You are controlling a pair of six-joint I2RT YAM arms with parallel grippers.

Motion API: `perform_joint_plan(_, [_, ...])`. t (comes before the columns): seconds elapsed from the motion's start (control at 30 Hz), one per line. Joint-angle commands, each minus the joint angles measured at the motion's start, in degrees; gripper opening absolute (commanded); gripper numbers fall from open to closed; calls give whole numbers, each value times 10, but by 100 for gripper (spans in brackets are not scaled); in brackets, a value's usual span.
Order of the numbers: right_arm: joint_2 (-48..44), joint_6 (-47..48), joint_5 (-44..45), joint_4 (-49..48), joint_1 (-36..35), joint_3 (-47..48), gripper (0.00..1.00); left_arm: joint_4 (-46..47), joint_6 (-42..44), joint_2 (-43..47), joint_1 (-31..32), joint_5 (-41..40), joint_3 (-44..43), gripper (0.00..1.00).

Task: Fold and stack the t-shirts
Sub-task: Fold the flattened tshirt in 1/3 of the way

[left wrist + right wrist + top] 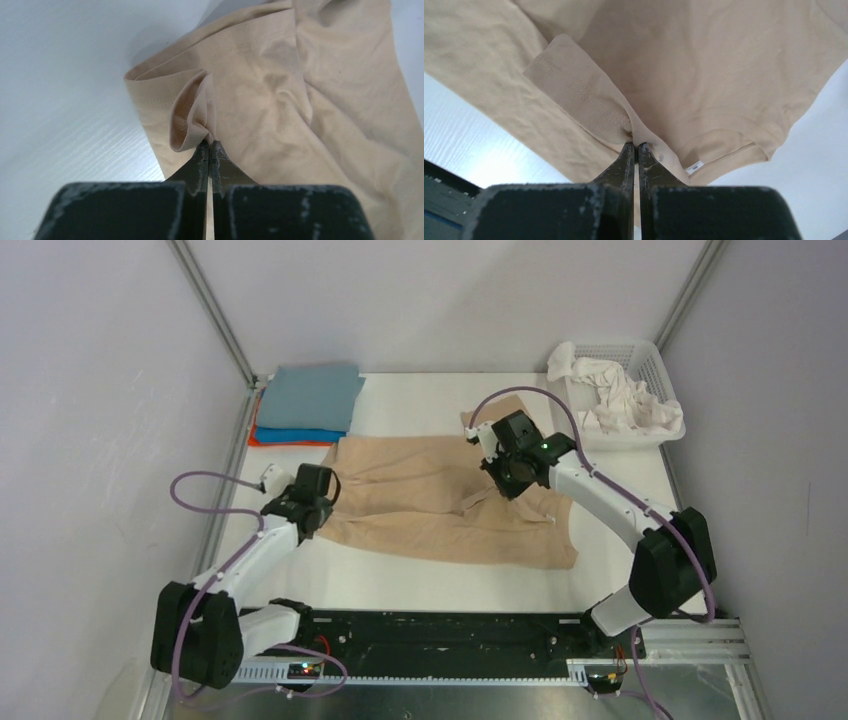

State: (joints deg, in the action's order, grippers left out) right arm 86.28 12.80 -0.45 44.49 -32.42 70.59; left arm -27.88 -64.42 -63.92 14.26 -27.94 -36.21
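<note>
**Q:** What does your left pincer have?
**A:** My left pincer [210, 143] is clenched on a puckered fold at the left edge of the tan t-shirt [300, 100]. The cloth is bunched just above the tips.

**Q:** And the right one?
**A:** My right pincer [635, 145] is pinched tight on a stitched flap of the same shirt, toward its far right side. A small white label [694, 167] shows at a hem close by.

**Q:** Where is the shirt lying?
**A:** It is spread across the middle of the white table [430, 400], between my two arms.

**Q:** What is farther out?
**A:** At the far left there is a folded grey-blue shirt [310, 397] on top of a blue shirt [300, 434] and an orange shirt [262, 441]. At the far right a basket [655, 358] holds crumpled white cloth [620, 400].
</note>
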Motion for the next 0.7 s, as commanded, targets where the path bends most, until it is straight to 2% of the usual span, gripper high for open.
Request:
perform_joint_plan(0.0, [32,23,13,-19,15,39,0,22,7,-38,-10,-28,-27,1])
perform_joint_plan(0.17, [59,14,32,-26,30,42,0,30,13,-86,-19,-30,-55,4])
perform_joint_plan(0.37, [66,-3,73,-32,40,41,0,35,14,-134,-20,-37,-89,22])
perform_joint_plan(0.5, [53,-24,108,-45,50,34,0,38,19,-153,-20,-35,-103,22])
perform_joint_plan(0.67, [27,-30,112,-30,50,17,0,40,18,-159,-20,-27,-106,21])
